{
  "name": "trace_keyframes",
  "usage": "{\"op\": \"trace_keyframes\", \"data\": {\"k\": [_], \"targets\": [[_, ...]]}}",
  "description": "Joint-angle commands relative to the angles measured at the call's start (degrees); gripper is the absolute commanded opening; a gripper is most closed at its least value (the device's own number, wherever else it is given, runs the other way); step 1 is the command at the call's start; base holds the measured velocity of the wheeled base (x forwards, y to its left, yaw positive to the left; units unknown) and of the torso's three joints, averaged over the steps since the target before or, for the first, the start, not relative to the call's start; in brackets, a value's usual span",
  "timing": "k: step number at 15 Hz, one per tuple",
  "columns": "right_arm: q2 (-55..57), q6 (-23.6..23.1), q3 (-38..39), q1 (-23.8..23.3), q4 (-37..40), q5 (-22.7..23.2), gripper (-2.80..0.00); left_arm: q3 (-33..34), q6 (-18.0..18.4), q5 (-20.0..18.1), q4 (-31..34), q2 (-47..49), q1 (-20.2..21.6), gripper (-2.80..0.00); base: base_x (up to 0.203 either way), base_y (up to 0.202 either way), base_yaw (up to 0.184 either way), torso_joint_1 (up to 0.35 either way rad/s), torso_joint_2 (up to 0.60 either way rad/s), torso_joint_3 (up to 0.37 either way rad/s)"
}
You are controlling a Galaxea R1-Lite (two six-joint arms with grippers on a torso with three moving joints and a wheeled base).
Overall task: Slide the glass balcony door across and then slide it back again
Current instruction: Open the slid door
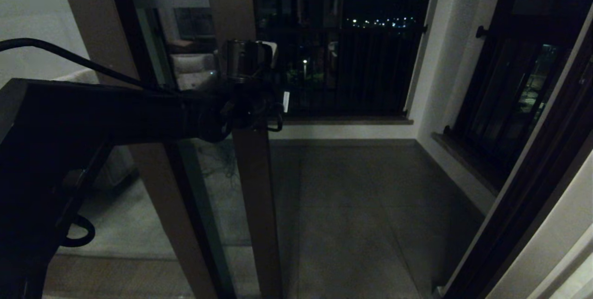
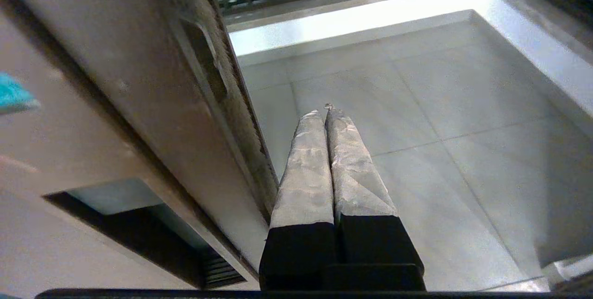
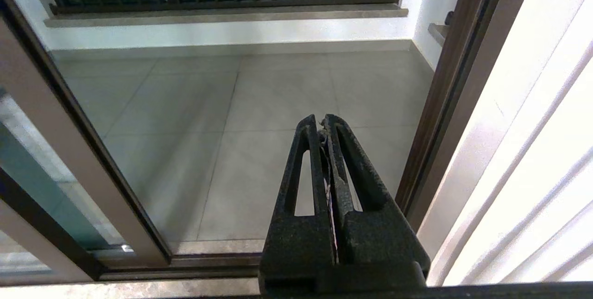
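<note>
My left arm (image 1: 106, 113) was a thick, boxy black limb, matte and almost featureless in the dim head view. A black cable (image 1: 69, 58) arched over the top of it, and a second cable made a small loop (image 1: 78, 234) low at its side. Near the wrist sat a metallic, cylindrical housing (image 1: 248, 60) with a small white tag (image 1: 286, 101) below it.

My left fingers (image 2: 303, 169) were long tapering wedges, wrapped in wrinkled pale grey tape, on square black bases.

My right fingers (image 3: 345, 174) were bare, rough black, each cut through with a long slot, and worn and chipped along the inner edges.
</note>
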Motion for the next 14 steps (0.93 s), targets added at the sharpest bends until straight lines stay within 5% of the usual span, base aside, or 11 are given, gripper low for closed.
{"op": "trace_keyframes", "data": {"k": [1,14], "targets": [[0.07,-0.04,-0.03,0.01,0.01,-0.04,-2.8,0.56,0.09,-0.07,-0.12,-1.35,0.8,-2.8,0.0,0.0,0.0,0.0,0.0,0.0],[0.07,-0.04,0.02,0.01,0.01,-0.03,-2.8,1.61,0.35,-0.1,-0.12,-2.28,4.82,-2.8,0.0,0.0,0.0,0.0,0.0,0.0]]}}
